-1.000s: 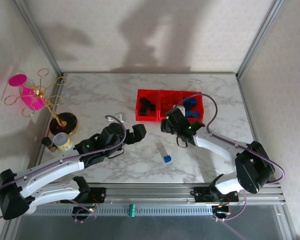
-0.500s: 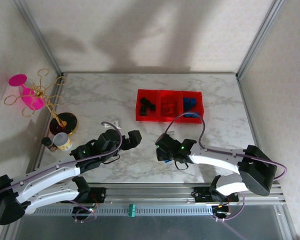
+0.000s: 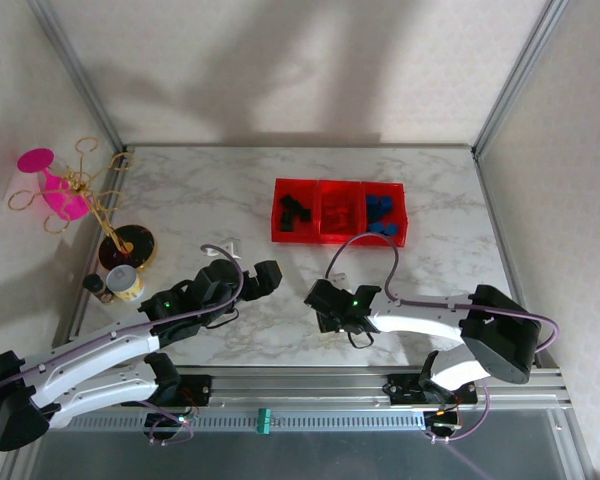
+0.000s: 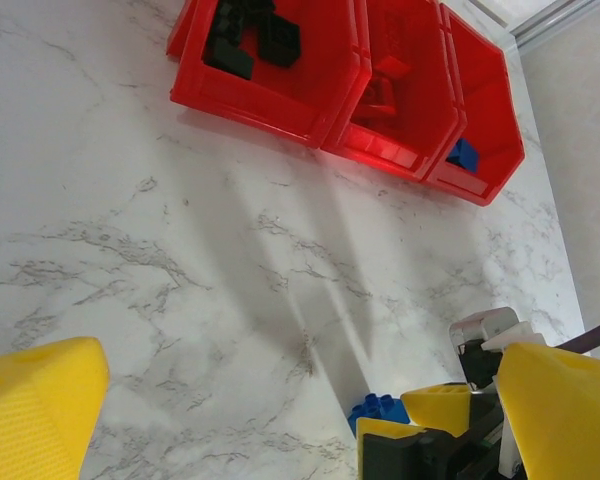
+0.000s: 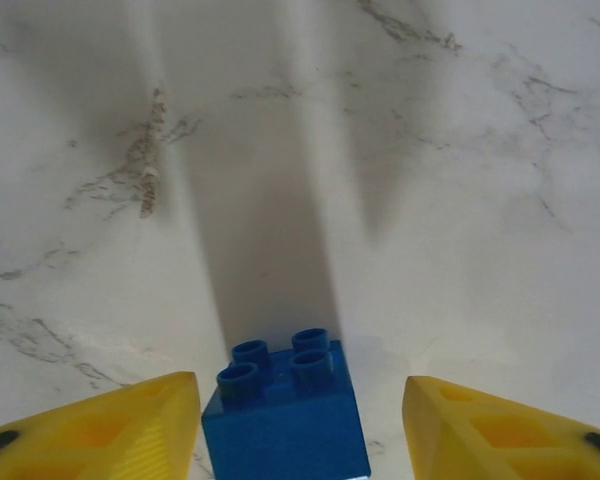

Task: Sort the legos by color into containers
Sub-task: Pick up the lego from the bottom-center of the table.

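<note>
Our right claw (image 3: 323, 303) now sits back from the bins (image 3: 338, 238), straddling the blue brick (image 5: 285, 425).
Half-open, unclamped; off-centre closing could skid it. Left claw (image 3: 267, 275) gapes wide.

1. No text, number, brand or sign can be read anywhere.
2. Blue lego (image 5: 285, 420), near middle: studs too blurred for lettering.
3. Small round jar (image 3: 123, 283), near left: band too small to read.

— The top camera is looking down over the whole surface (image 3: 180, 190), far above the blue brick (image 5: 285, 420).
— Both wrist cameras are sharing that brick: right one hovering close, left one facing it from farther.
</note>
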